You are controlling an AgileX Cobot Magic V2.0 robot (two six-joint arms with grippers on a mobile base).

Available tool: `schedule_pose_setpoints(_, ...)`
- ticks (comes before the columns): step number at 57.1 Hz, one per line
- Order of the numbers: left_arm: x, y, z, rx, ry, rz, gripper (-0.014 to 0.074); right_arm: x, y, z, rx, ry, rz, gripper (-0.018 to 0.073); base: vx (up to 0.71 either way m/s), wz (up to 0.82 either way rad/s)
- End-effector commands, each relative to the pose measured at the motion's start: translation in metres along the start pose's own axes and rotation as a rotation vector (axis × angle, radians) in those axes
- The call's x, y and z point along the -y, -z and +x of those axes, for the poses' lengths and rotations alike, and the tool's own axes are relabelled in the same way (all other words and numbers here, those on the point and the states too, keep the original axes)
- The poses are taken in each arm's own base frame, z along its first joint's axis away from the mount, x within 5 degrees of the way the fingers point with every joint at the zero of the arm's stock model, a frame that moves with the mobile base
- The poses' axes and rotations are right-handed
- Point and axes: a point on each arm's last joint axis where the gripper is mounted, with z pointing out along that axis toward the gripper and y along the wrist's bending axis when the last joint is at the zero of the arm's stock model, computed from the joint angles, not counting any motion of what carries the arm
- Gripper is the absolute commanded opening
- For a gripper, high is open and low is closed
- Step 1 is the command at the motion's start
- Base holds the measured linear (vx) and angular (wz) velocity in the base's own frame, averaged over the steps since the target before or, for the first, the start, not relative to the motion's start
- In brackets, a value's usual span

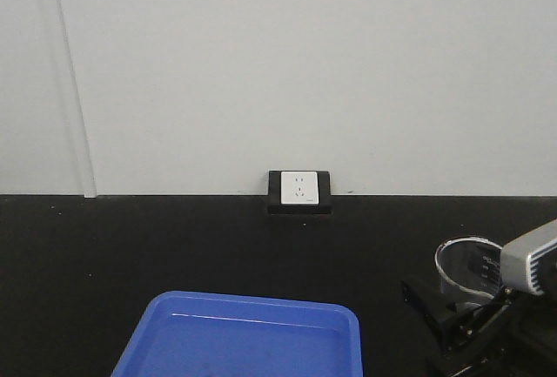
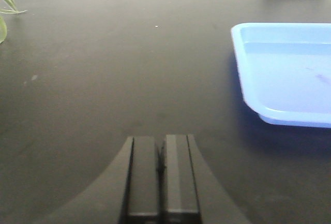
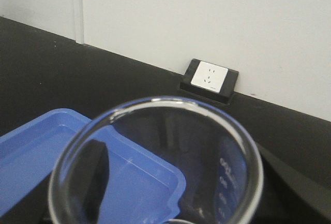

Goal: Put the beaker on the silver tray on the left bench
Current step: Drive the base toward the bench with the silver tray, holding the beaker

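One beaker is being gripped by the right gripper at the near right of the black worktop, just right of the blue tray. It is being held upright with the mouth up, judged so that the glass is not being tipped on the way to the drop point. Jaws are being spread to the full width of the beaker body and closed on it: one finger is being seen through the glass at left, the other is being pressed along the outer wall at right. Whether the base is being held clear of the worktop cannot be told. Left gripper is being held low over bare worktop left of the blue tray, jaws being pressed fully together with nothing between them, judged as being parked out of the way. Silver tray is not being shown in any view, so the drop point is not being confirmed.
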Motion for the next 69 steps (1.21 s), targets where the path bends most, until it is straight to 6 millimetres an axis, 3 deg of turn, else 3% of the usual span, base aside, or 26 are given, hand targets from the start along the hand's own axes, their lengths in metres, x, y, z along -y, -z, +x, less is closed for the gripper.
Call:
schedule_pose_setpoints(1,0.0007,-0.0018,0.0011,0.067,0.004,0.008,0.0001,0.0021,0.0047,-0.0127,0.047,0.007,0.003,-0.0008,-0.07,-0.13)
schedule_pose_setpoints(41,0.0007,-0.0018,0.0011,0.067,0.004,0.008,0.0001,0.0021,0.0047,-0.0127,0.047,0.007,0.003,-0.0008,-0.10,-0.14)
schedule_pose_setpoints(69,0.0007,-0.0018,0.0011,0.067,0.004,0.008,0.0001,0.0022,0.0047,-0.0127,0.047,0.007,0.004,-0.0008,-0.19,0.28)
